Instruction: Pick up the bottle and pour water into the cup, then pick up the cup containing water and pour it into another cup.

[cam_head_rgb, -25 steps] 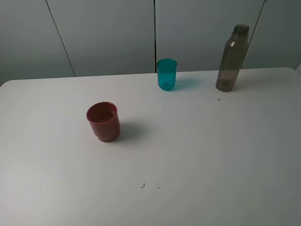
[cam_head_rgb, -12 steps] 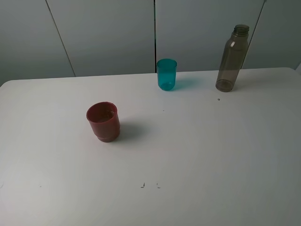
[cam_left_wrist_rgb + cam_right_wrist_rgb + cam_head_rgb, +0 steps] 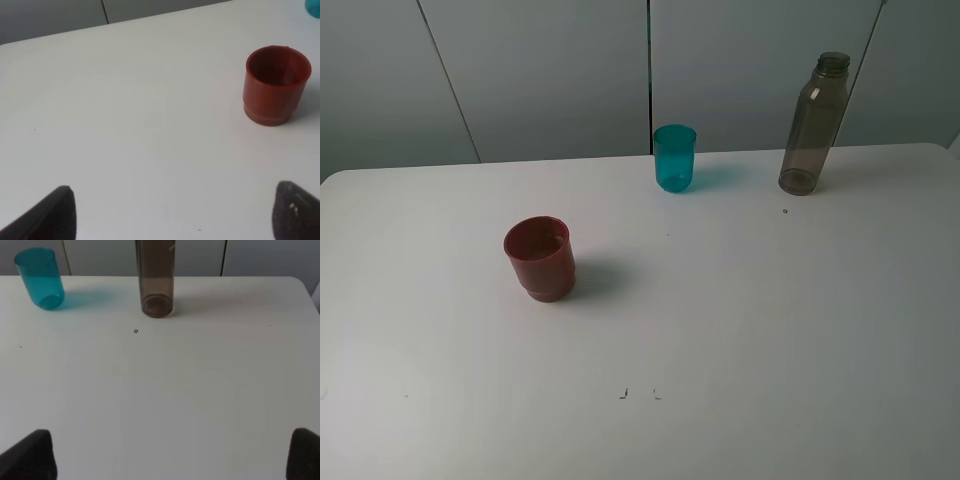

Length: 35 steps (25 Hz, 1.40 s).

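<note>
The tall smoky bottle (image 3: 810,125) stands upright at the back right of the white table; its lower half (image 3: 156,282) shows in the right wrist view. The teal cup (image 3: 675,158) stands at the back middle, also visible as the teal cup (image 3: 41,278) beside the bottle. The dark red cup (image 3: 540,258) sits left of centre, and the same red cup (image 3: 275,85) shows ahead of my left gripper. My left gripper (image 3: 172,215) is open, well short of the red cup. My right gripper (image 3: 170,455) is open, well short of the bottle. Neither arm appears in the high view.
A grey panelled wall (image 3: 550,70) runs behind the white table (image 3: 750,320). The table's right edge (image 3: 312,295) lies close to the bottle. Small dark specks (image 3: 638,393) mark the front of the tabletop.
</note>
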{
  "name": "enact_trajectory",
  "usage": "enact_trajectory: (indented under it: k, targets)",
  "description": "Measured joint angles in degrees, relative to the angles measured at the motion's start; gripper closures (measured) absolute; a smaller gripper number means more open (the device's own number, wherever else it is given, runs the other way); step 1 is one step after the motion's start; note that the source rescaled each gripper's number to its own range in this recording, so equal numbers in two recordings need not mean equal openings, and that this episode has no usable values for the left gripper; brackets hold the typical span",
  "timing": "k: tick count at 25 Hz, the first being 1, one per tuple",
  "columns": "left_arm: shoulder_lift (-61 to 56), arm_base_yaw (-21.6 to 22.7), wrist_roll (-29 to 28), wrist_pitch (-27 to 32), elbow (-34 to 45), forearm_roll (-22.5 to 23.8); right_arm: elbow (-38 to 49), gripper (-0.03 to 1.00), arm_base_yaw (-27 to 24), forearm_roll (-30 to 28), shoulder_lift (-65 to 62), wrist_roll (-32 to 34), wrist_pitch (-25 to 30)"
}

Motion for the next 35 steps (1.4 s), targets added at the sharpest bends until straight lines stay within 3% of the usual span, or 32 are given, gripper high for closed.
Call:
enact_trajectory:
  k: [12,35]
  targets:
    - [0.0,0.0,0.0,0.0,0.0,0.0,0.0,-0.03,2.8,0.1,0.0,0.0,0.0]
    - [0.0,0.0,0.0,0.0,0.0,0.0,0.0,-0.03,2.8,0.1,0.0,0.5,0.0]
